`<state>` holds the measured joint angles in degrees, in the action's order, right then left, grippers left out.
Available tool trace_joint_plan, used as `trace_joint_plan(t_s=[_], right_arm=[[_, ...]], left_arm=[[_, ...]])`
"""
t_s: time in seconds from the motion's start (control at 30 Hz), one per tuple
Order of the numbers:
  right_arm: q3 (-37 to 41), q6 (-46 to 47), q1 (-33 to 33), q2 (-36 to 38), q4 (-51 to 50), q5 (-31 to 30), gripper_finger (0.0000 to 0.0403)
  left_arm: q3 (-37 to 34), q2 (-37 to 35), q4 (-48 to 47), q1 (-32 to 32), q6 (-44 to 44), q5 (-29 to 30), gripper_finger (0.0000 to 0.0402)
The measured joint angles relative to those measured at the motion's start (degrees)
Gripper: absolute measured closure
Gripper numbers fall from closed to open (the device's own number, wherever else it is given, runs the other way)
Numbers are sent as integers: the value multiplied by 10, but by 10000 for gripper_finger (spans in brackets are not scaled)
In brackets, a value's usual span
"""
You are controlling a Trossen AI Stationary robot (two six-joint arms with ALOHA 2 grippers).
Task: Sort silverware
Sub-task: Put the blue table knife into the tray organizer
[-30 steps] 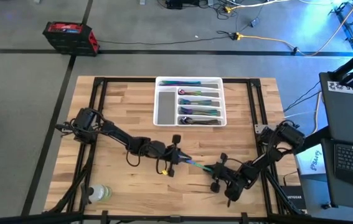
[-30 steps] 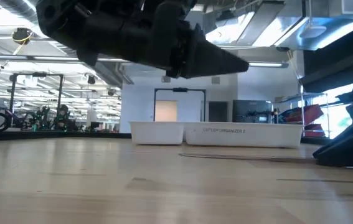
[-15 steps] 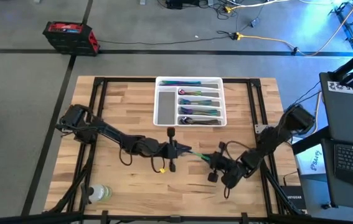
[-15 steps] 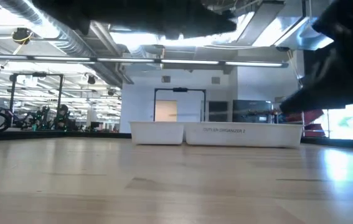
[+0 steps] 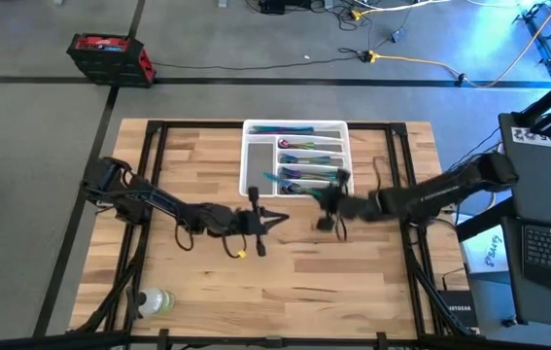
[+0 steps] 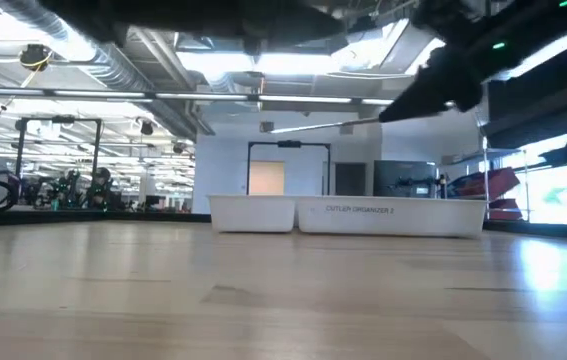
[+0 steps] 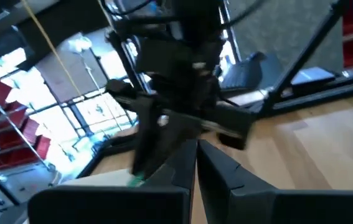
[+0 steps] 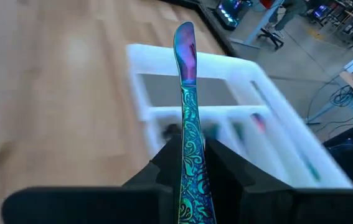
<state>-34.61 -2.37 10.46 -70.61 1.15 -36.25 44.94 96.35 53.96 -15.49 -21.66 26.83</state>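
Observation:
My right gripper [image 5: 320, 194] [image 8: 188, 163] hovers at the near edge of the white tray [image 5: 250, 185] and is shut on one piece of iridescent silverware [image 5: 287, 181] [image 8: 185, 74], a knife by its plain slim blade. In the low view this piece [image 6: 323, 125] shows as a thin rod high above the table. More silverware [image 5: 309, 160] lies in the tray's right-hand compartments. My left gripper [image 5: 277, 218] [image 7: 195, 157] is shut on nothing, over the table's middle, just near-left of the right one. My right gripper pinches the knife's teal patterned handle [image 8: 189, 134] between its two fingers. The fingers come level from the table's right, and the knife runs along them, its purple blade [image 8: 185, 43] sticking out ahead toward the left. The knife is lifted clear of table and tray.
The tray's long left compartment [image 5: 256, 167] holds nothing. A clear plastic bottle [image 5: 154, 301] lies at the table's near left corner. Bare wood spreads around both grippers. A laptop and other gear [image 5: 547, 248] stand off the table's right edge.
Both grippers met at the knife near the table's middle a second ago. The left gripper has stayed shut and moved up and a little toward the far edge. The right gripper has carried the knife up and toward the far edge, to the tray's near edge.

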Motion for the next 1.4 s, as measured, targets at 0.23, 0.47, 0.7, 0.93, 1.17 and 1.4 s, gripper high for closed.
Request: trace_joint_plan(t_s=[0.23, 0.47, 0.7, 0.93, 1.17, 1.4], right_arm=[[-23, -148, -251, 1, 33, 259, 366], [-115, -225, -421, -70, 14, 420, 366], [-246, -264, -507, -194, -94, 538, 366], [-353, -303, -554, -299, -152, 583, 366], [-445, -324, -576, -379, -223, 612, 366], [-465, -336, -575, -425, -221, 608, 366]], left_arm=[[-137, -80, 110, 16, 31, -21, 402], [-225, -133, 93, 124, 94, -207, 402], [-232, -136, 77, 245, 99, -401, 402], [-232, -136, 83, 327, 90, -483, 402], [-232, -137, 80, 378, 69, -488, 402], [-231, -137, 35, 405, 41, -488, 402]])
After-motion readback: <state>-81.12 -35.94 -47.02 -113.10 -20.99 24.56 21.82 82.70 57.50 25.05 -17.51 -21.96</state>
